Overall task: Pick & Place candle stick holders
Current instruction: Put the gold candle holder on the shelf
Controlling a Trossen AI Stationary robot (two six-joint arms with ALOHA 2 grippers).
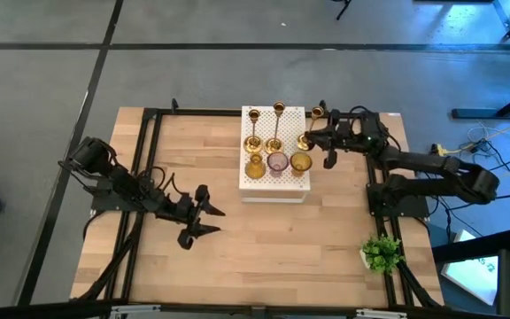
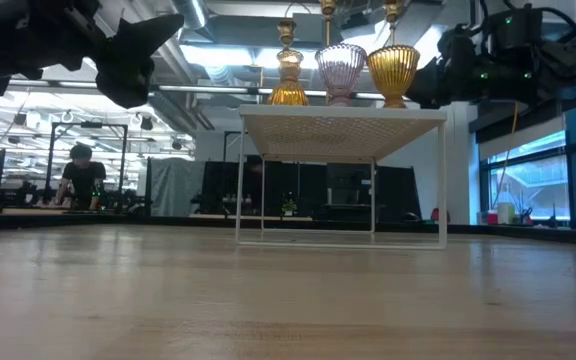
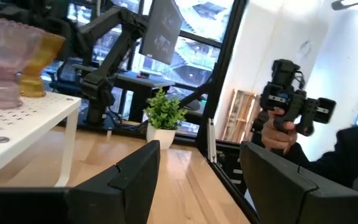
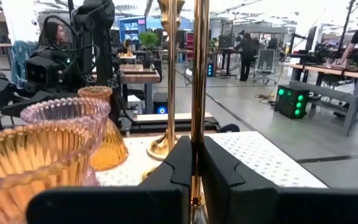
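A: Well, starting at the left: any trouble from the left tool [image 1: 212, 221]?

B: Hardly. Hangs released, jaws wide, above the bare table [image 1: 264, 252], well apart from the white perforated stand [image 1: 273, 190]. Touches nothing.

A: And on the stand itself?

B: Crowded. At the back, the left brass candlestick [image 1: 252, 131] and the middle brass candlestick [image 1: 277, 124], both upright. In front, the left amber glass holder [image 1: 255, 166], the pinkish glass holder [image 1: 277, 163] and the right amber glass holder [image 1: 300, 162], close together in a row.

A: Then the right side?

B: Right tool [image 4: 196, 163] clenched on the slim stem of the third brass candlestick [image 4: 199, 74], at the stand's right rim, just beside the right amber glass holder. Base hidden behind the fingers; resting or lifted, cannot tell.

A: So, the likely failures?

B: Could slip: smooth thin metal, pinched at one narrow spot. Could tilt in the grip and swing the base into the amber glass alongside, nudging it off the rim. Could also clip the middle brass stem on a hasty sideways move and topple it.

A: Safer course?

B: Probably straight up first, sideways only once clear of the glass.
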